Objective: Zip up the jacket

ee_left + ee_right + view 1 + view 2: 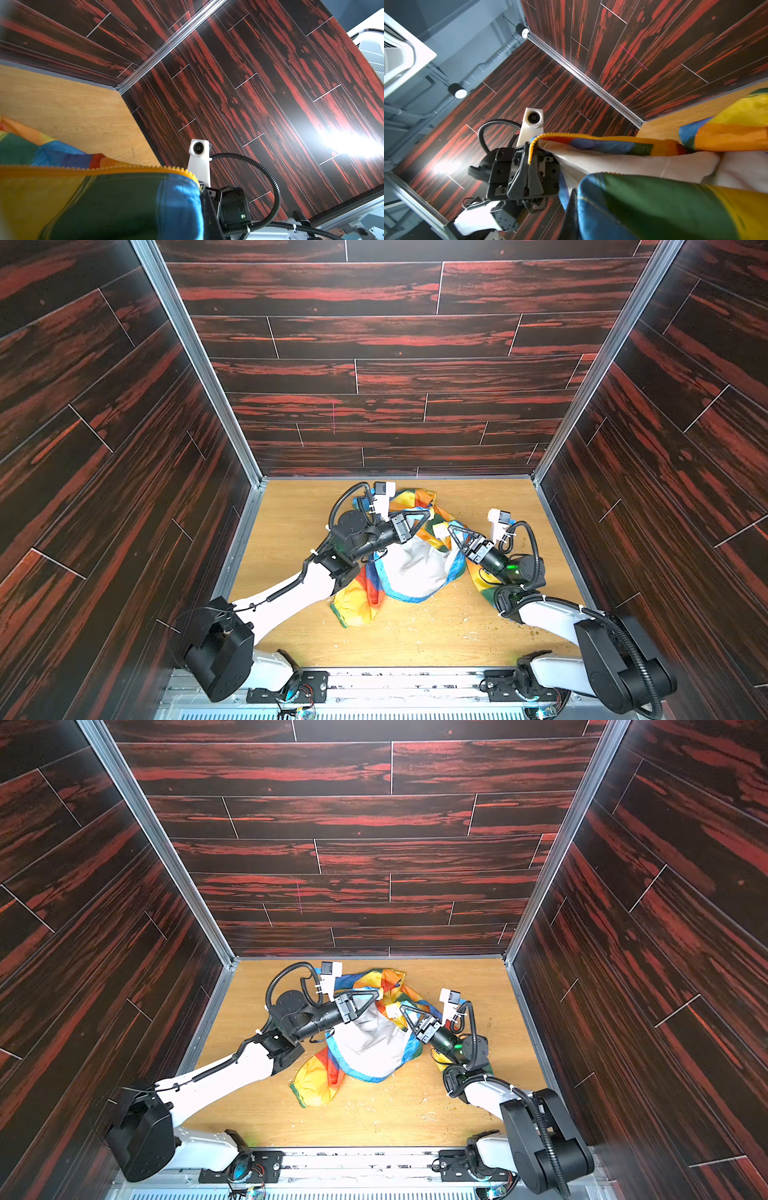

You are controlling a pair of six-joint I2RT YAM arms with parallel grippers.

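White links (299, 601), black joints (220, 651), ribbed black cables (275, 184) (green light (514, 568)).

No legible text, labels, numbers seen anywhere

A shiny rainbow jacket (316, 1081), white lining up, lies crumpled on the light wooden table (374, 1123); the left gripper (375, 995) and right gripper (403, 1007) pinch its far folds.

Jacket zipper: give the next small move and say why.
Probably bring the left gripper and right gripper together so the zipper ends meet. Each is shut on a yellow-toothed front edge of the jacket, with a gap and white lining between them.
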